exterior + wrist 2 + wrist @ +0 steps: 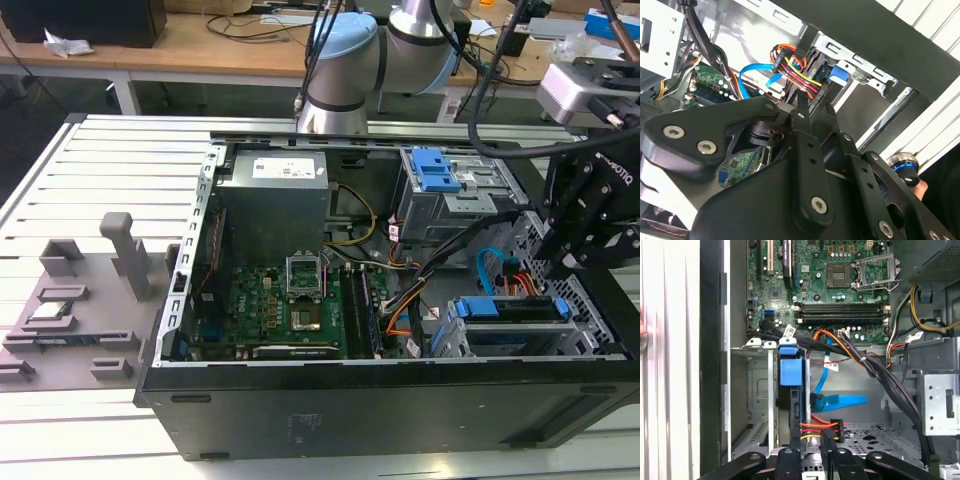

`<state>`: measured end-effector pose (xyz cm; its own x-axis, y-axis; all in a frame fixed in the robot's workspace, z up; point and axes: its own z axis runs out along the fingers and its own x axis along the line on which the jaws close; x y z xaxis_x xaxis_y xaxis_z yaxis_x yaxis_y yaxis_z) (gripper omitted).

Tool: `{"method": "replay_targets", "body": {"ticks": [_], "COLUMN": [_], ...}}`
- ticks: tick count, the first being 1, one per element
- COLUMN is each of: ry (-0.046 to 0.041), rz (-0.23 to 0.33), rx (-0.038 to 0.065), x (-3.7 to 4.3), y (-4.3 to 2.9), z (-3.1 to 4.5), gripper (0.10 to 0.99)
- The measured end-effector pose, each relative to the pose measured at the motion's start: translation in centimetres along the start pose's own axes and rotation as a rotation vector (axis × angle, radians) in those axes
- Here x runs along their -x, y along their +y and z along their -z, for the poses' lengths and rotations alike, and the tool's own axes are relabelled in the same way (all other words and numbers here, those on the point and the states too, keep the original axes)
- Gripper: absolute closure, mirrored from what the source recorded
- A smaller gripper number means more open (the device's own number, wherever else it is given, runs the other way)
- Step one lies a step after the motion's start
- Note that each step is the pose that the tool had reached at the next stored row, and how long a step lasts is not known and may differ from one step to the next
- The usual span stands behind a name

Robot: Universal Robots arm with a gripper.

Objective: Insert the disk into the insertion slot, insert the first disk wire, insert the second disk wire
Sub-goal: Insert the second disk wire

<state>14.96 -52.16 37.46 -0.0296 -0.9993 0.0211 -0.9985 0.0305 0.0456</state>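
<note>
One gripper (810, 434): open near plug (834, 431) beside disk (791, 372).
Risk: tilted plug could jam against disk, straining wires (812, 425).

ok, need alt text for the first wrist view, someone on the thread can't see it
The gripper sits close to a plug with red, orange and yellow wires, beside the blue-framed disk seated edge-on in its grey metal bay. A flat blue cable lies alongside, with the green circuit board beyond, inside an open computer case.
</note>
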Motion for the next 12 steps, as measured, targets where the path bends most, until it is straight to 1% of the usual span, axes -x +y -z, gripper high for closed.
{"method": "replay_targets", "body": {"ticks": [1, 3, 4, 5, 6, 7, 8, 10, 12], "ry": [0.0, 0.0, 0.0004, 0.0025, 0.0034, 0.0048, 0.009, 0.0168, 0.017], "rz": [0.0, 0.0, 0.0, 0.0, 0.0, 0.0, 0.0, -0.001, -0.002], "rx": [0.0, 0.0, 0.0, 0.0, -0.001, -0.001, -0.001, -0.001, -0.001], "x": [0.41, 0.47, 0.48, 0.46, 0.45, 0.44, 0.44, 0.43, 0.44], "y": [0.3, 0.94, 1.8, 2.48, 2.81, 3.06, 3.36, 3.62, 3.61], "z": [-0.03, -0.07, -0.12, -0.16, -0.21, -0.27, -0.35, -0.55, -0.67], "gripper": [0.784, 0.784, 0.784, 0.784, 0.784, 0.784, 0.784, 0.784, 0.784]}}
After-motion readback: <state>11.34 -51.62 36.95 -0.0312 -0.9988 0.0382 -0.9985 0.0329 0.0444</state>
